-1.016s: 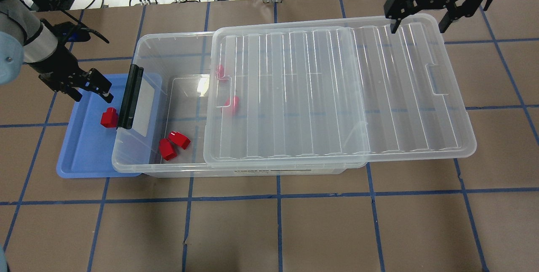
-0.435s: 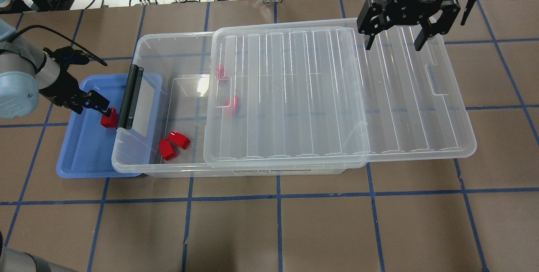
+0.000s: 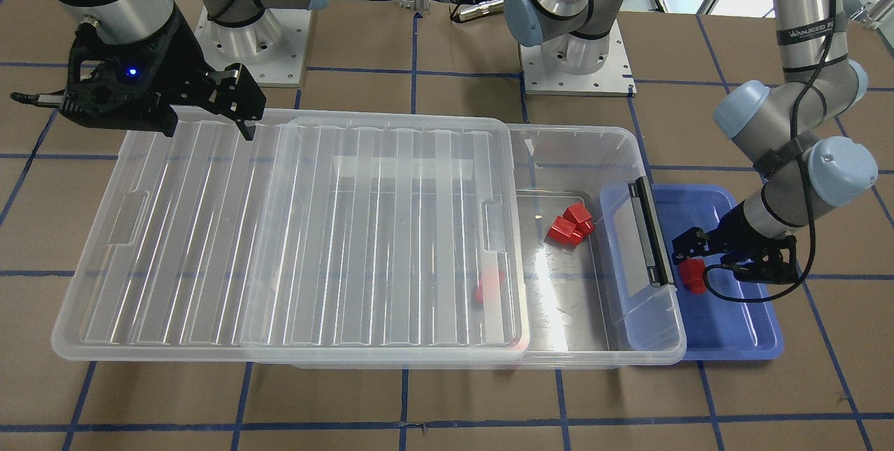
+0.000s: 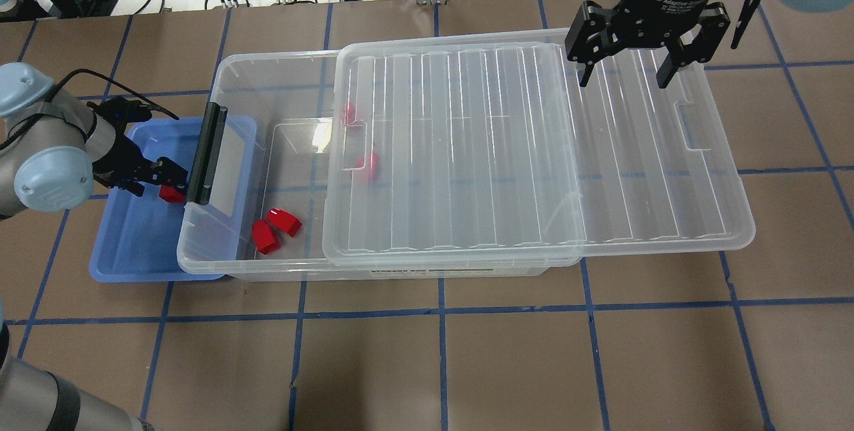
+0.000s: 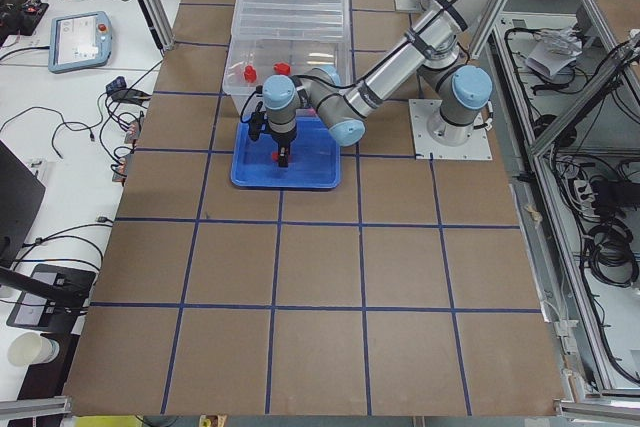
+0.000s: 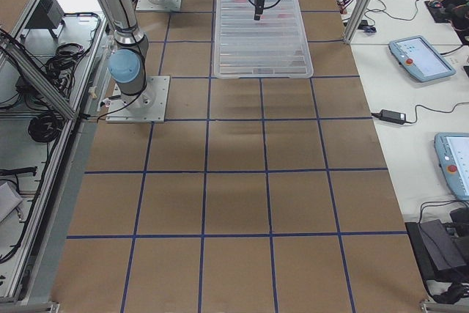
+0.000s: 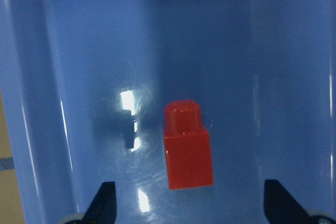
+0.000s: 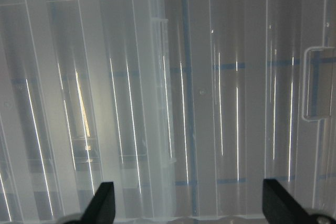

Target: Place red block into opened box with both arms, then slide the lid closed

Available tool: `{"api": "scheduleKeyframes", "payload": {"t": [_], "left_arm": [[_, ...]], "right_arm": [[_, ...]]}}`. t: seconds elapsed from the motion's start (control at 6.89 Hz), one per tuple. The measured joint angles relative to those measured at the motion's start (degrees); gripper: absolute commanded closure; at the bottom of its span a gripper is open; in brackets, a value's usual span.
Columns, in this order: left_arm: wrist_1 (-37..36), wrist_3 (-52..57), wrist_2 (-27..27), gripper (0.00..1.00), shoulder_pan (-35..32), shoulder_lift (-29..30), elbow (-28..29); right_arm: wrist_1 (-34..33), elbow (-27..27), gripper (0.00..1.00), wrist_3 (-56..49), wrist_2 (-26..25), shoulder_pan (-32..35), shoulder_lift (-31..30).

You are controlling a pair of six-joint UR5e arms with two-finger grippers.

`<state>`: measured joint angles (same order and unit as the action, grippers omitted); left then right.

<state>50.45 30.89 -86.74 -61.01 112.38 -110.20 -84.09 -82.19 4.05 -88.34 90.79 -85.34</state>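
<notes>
One red block [image 7: 188,150] lies in the blue tray [image 4: 133,244], stub pointing away in the left wrist view. My left gripper [image 4: 160,181] hangs open just over it, one fingertip [image 7: 105,203] on each side, not touching. The block [image 3: 693,276] sits beside the box's black handle [image 4: 205,154]. The clear box [image 4: 220,84] is open at that end. Its lid [image 4: 534,151] is slid far to the other end and overhangs it. My right gripper [image 4: 624,71] is open above the lid's [image 8: 199,93] far edge, nothing between its fingers.
Two red blocks [image 4: 275,231] lie in the box's open part and two more [image 4: 365,164] show through the lid. The box's handle end overlaps the blue tray [image 3: 733,325]. Cables lie beyond the table's far edge.
My left gripper has dropped and swung over the red block in the tray. My right gripper has moved left and come over the lid's far edge.
</notes>
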Motion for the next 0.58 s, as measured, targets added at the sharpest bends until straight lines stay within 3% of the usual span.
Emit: {"api": "scheduleKeyframes", "payload": {"t": [0.15, 0.58], "left_arm": [[-0.45, -0.79, 0.12, 0.99, -0.08, 1.45, -0.02], [-0.72, -0.94, -0.67, 1.00, -1.73, 1.55, 1.22]], "right_arm": [[0.04, -0.04, 0.00, -0.01, -0.15, 0.00, -0.05], [0.05, -0.04, 0.00, -0.01, -0.26, 0.00, -0.07]]}}
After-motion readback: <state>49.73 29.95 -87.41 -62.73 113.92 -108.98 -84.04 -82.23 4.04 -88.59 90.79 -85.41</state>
